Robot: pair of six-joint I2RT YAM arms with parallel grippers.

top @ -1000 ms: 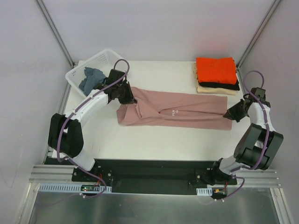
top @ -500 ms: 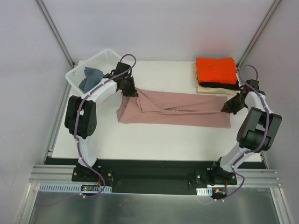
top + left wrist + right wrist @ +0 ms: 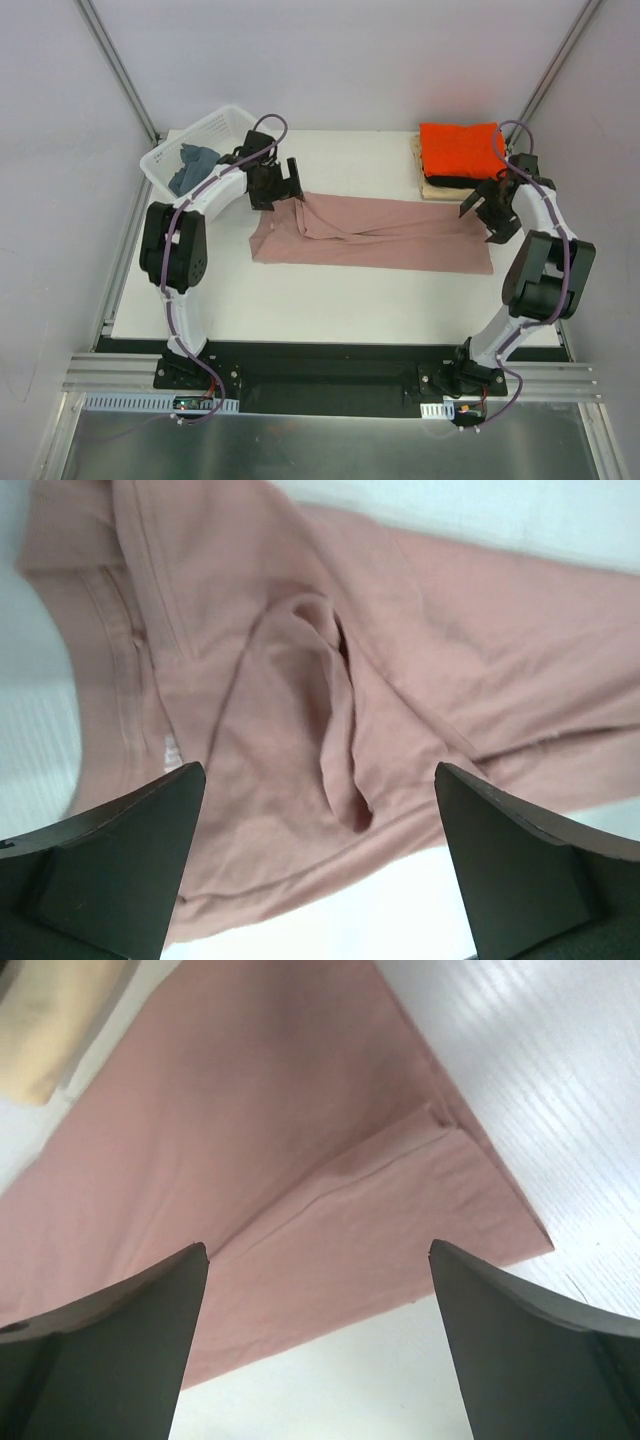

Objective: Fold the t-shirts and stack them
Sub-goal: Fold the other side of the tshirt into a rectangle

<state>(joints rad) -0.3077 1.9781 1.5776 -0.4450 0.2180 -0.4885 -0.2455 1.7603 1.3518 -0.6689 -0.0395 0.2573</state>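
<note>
Since half a second earlier both grippers had let go of the dusty-pink cotton t-shirt and drawn back toward the far edge, leaving it lying by itself. The shirt lay folded into a long narrow strip across the middle of the white worktop, its length running from the left side toward the right edge. The left end was rumpled, with a raised fold of cloth and the ribbed neckline showing in the left wrist view. The right end lay flat, one layer over another, with a hem seam crossing it. The left gripper hung just over the strip's far-left corner, its two black fingers spread wide with nothing between them. The right gripper hovered above the strip's right end, its fingers likewise wide apart and empty. At the far right corner stood a stack of folded shirts, close to the strip's far edge: a bright orange t-shirt on top, a black t-shirt under it and a cream t-shirt at the bottom. In the far left corner sat a white plastic lattice basket holding a crumpled blue-grey cloth.
</note>
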